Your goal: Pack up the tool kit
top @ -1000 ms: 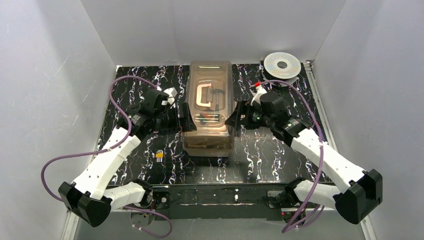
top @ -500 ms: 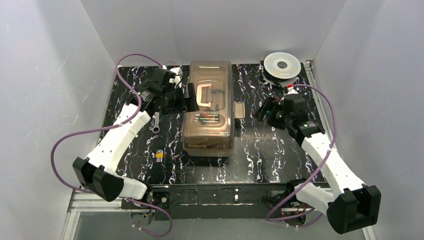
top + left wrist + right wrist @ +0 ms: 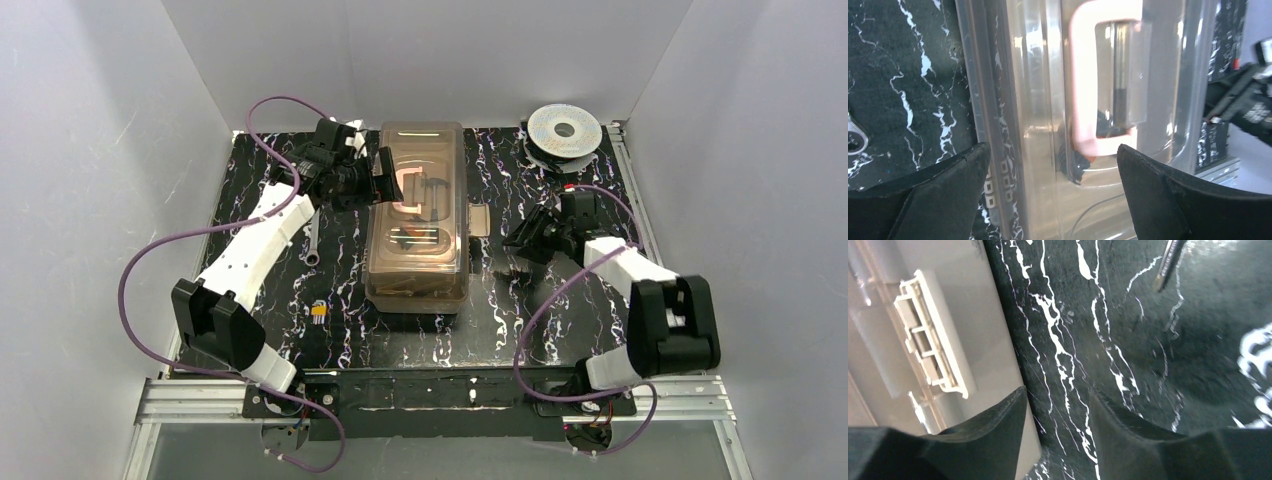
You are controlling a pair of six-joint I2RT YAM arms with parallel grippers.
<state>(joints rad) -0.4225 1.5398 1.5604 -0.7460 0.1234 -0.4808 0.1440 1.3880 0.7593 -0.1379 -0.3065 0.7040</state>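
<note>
Toolbox sits lid-up in the middle of the tabletop. Left pincer hangs spread wide over its cream handle, holding nothing. Right pincer, fingers a little apart and empty, is beside the side latch. That latch looks undone, so lifting now could pop the lid and spill tools.

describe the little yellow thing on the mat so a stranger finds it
Find the big tan toolbox mid-table. Left of its near end lies a small yellow-and-silver piece on the black mat. Unlike the long silver tool farther back, it is stubby and partly yellow.
</note>
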